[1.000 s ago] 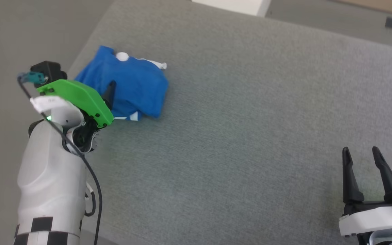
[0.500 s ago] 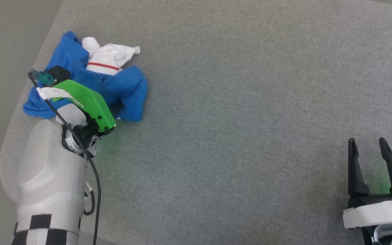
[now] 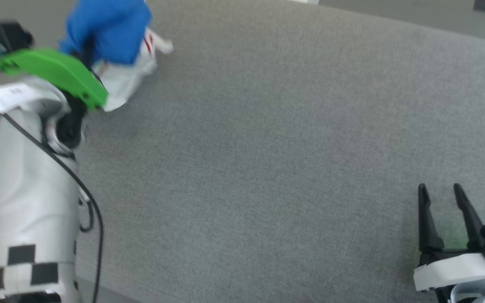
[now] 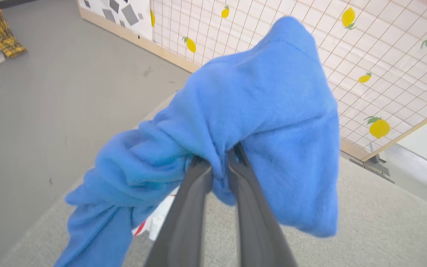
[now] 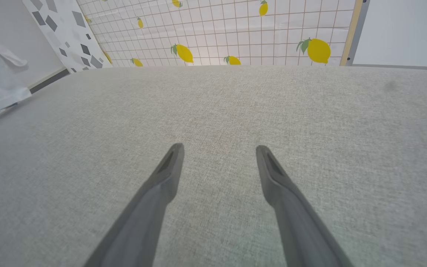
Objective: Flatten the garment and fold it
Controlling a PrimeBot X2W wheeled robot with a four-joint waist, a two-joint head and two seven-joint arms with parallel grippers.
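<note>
Blue jersey cloth, the garment, is seen bunched and lifted at the top left of the head view, near the corner of a grey fabric surface. It is gripped by the left gripper, whose fingertips are buried in the folds. A white sleeve with red stripes hangs down to the surface. The right gripper is shown at the lower right, well apart from the garment, with its fingers spread and nothing between them.

In the left wrist view, two dark fingers are seen clenched on a pinched fold of the blue cloth, which drapes to both sides. A lemon-printed panel is seen behind.

In the right wrist view, the spread fingers are held over bare grey fabric.

The shirt is judged light, soft and limp, so sagging and bunching are to be expected. A second hold at a hem corner or shoulder seam is judged best for spreading it.
</note>
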